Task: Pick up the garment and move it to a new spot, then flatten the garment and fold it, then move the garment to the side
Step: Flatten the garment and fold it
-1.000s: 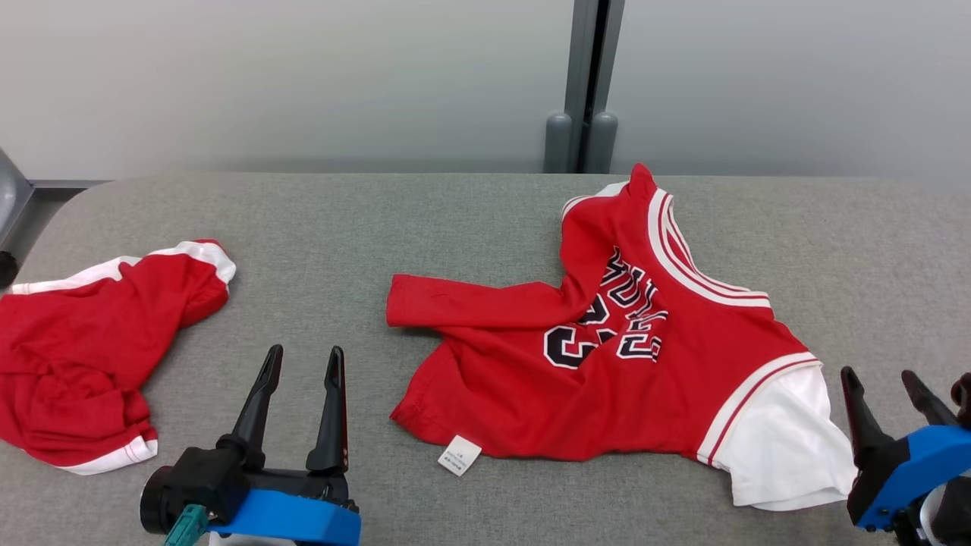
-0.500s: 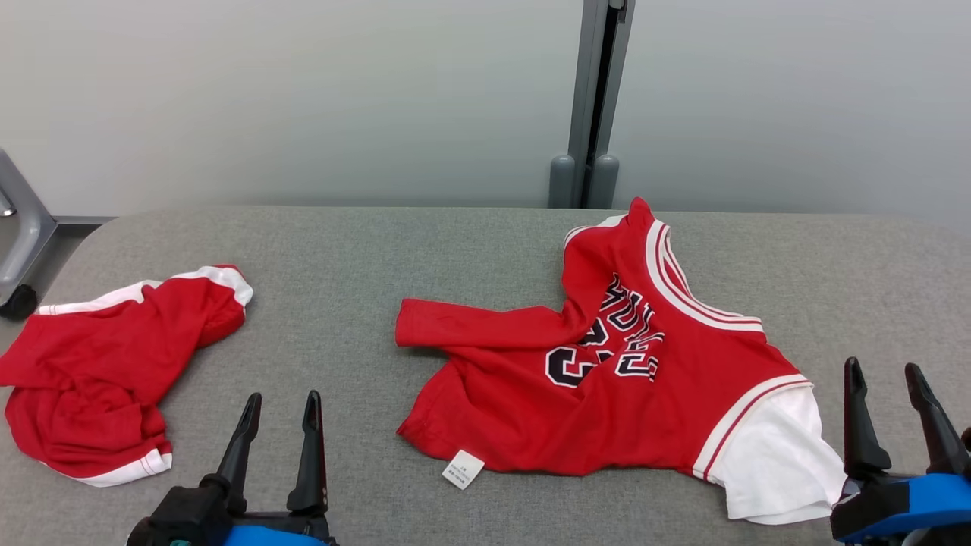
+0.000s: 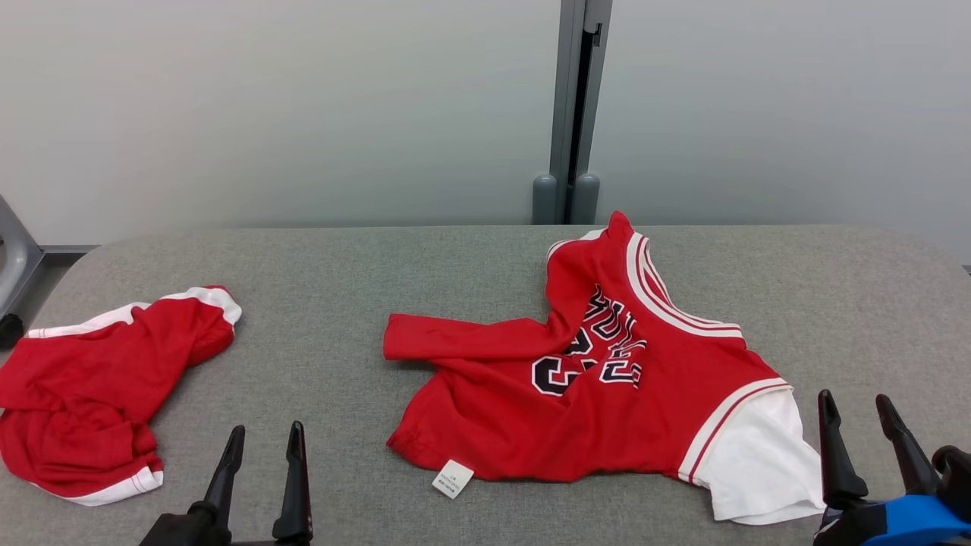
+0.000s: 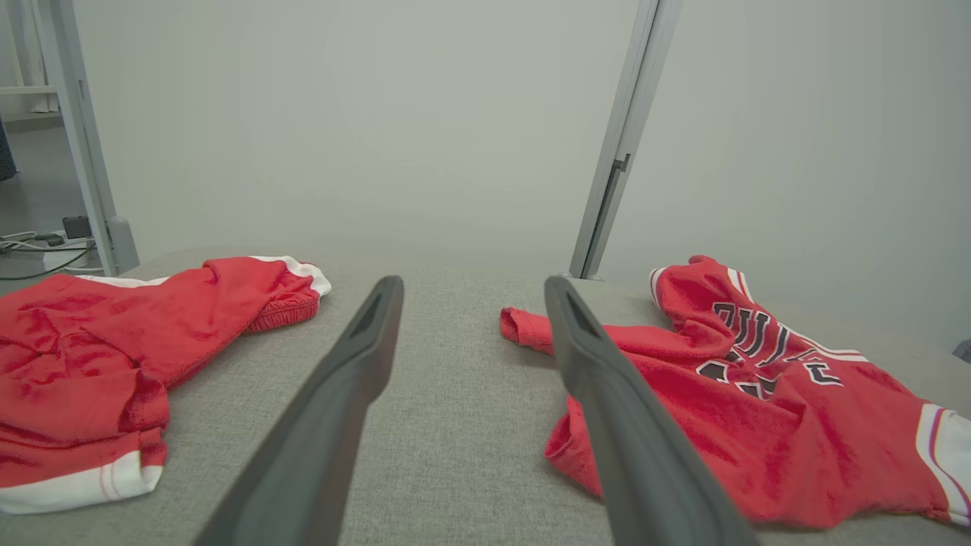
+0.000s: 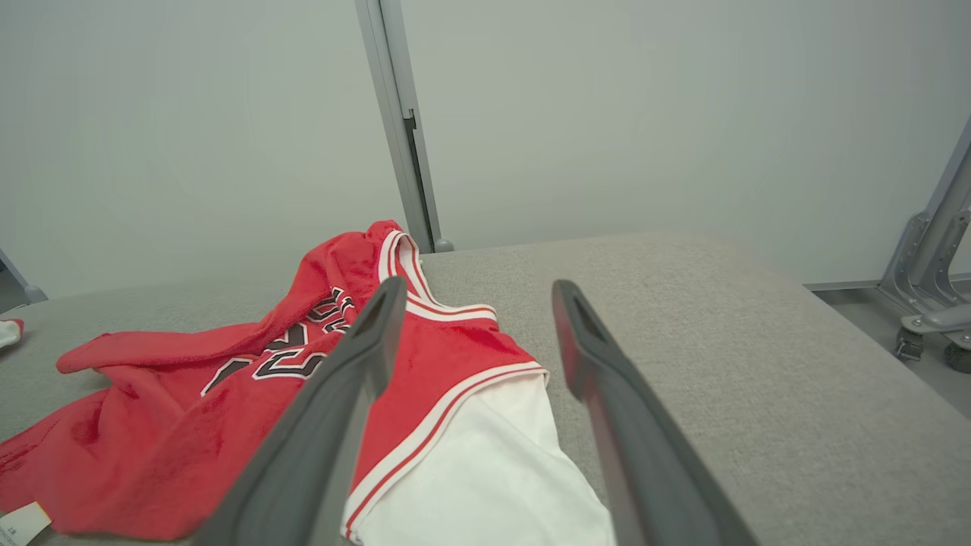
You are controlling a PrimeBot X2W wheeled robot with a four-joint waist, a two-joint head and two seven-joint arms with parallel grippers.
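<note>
Change: our view has tipped up, and our left gripper [image 3: 267, 428] has drawn back toward the near edge.
Table: grey fabric-covered table [image 3: 341, 288].
Garment: red knit jersey with white banding and dark lettering [image 3: 607, 425], rumpled mid-table between our grippers; its white end lies just beside our right gripper [image 3: 854, 396], not touching.
Other cloth: crumpled red-and-white garment [image 3: 83, 394], far left.
Fingers: both pairs spread, empty.
Tag: small white label [image 3: 453, 479] at the jersey's near hem.

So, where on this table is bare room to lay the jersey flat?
Widest bare cloth: toward the far right corner, right of the crumpled red garment and the red jersey. Also the far strip of the grey table behind them. Crowded: right near corner, white sleeve beside the right fingers.
</note>
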